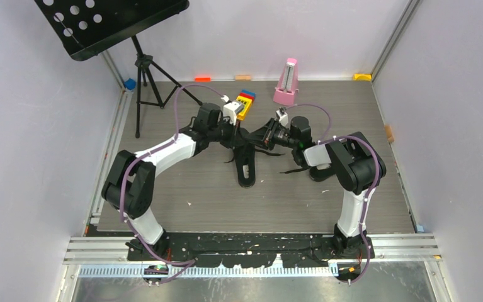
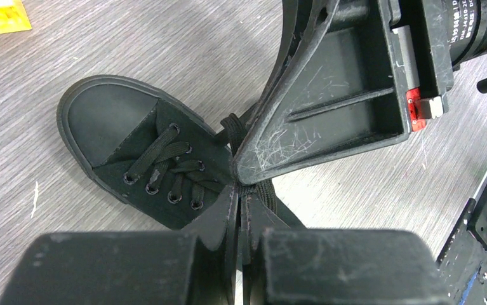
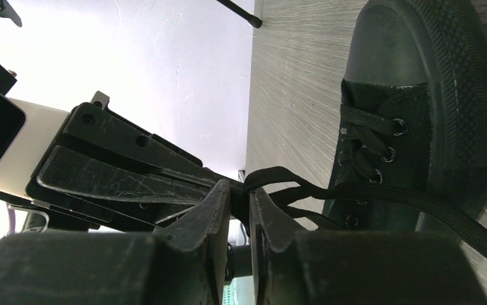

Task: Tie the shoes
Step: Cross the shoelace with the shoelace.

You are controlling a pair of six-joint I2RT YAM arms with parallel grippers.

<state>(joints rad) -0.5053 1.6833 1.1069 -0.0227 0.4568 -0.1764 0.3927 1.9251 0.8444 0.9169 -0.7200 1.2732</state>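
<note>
Grey wood-grain table (image 1: 194, 207), and your two arms meet over one black shoe (image 1: 246, 168) at its middle.
That shoe sits on its sole, laced through the eyelets, with loose ends trailing onto the boards. What looks like the other shoe (image 1: 319, 172) is mostly hidden under your right arm. Your left gripper (image 2: 239, 190) has its fingers pressed together, pinching the lace (image 3: 418, 206) just above the tongue. Your right gripper (image 3: 240, 190) is tip to tip with it, jaws nearly together, and a loop of that lace is nipped between them.
</note>
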